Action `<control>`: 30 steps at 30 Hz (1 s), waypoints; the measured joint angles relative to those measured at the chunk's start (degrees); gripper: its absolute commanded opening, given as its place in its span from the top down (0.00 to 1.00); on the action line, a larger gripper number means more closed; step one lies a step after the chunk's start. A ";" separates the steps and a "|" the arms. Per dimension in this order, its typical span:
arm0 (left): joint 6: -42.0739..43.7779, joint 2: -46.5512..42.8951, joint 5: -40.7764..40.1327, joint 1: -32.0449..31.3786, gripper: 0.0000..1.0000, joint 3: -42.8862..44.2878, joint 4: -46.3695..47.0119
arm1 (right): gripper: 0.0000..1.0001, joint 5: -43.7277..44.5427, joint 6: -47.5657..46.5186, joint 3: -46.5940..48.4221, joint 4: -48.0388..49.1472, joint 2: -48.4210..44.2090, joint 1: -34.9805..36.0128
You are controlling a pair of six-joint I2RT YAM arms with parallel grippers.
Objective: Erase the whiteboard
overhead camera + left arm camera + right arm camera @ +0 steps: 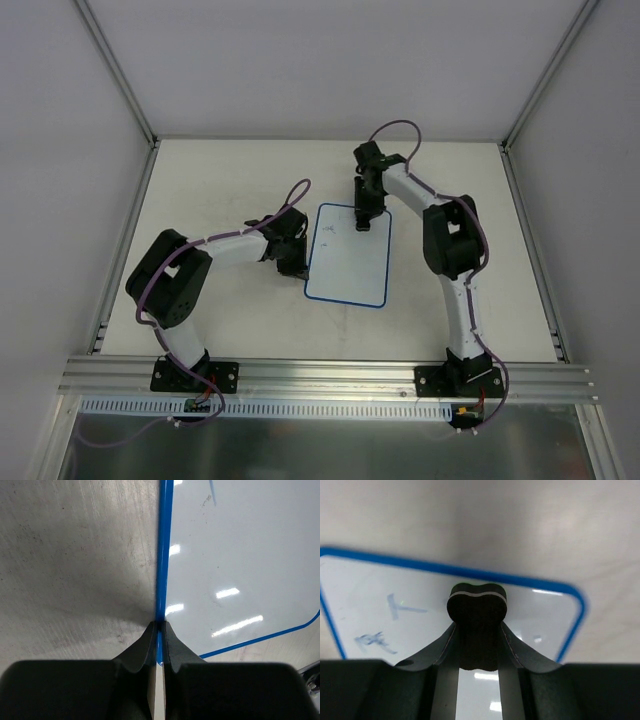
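The whiteboard (350,258) lies flat mid-table, white with a thin blue rim. Faint blue marks show near its far left part (395,607). My left gripper (296,266) is shut on the board's left rim (161,605), pinching the blue edge between its fingertips. My right gripper (364,216) is over the board's far edge and is shut on a small dark eraser block (477,622), which it holds against the board face near the far right corner.
The tabletop (220,180) is pale and scuffed. Aluminium frame rails run along the left (125,240), right (530,240) and near (330,375) edges. White walls enclose the back and sides.
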 measured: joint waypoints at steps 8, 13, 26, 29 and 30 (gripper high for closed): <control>0.07 -0.42 -0.09 0.00 0.86 -0.35 0.39 | 1.00 2.73 0.35 -6.19 0.17 -3.98 -8.39; 0.04 -0.26 -0.22 0.00 0.71 0.57 -2.01 | 1.00 3.67 0.63 -15.34 4.76 -9.27 -6.75; 0.39 1.53 0.94 0.31 1.00 2.73 -4.48 | 1.00 3.93 0.28 -30.32 9.79 -19.26 -1.60; 0.46 1.55 0.94 0.31 1.00 2.71 -4.48 | 1.00 4.15 -1.81 -30.08 9.70 -19.23 2.23; 0.50 1.53 0.94 0.31 1.00 2.71 -4.48 | 1.00 4.13 -2.64 -29.86 9.57 -19.08 3.93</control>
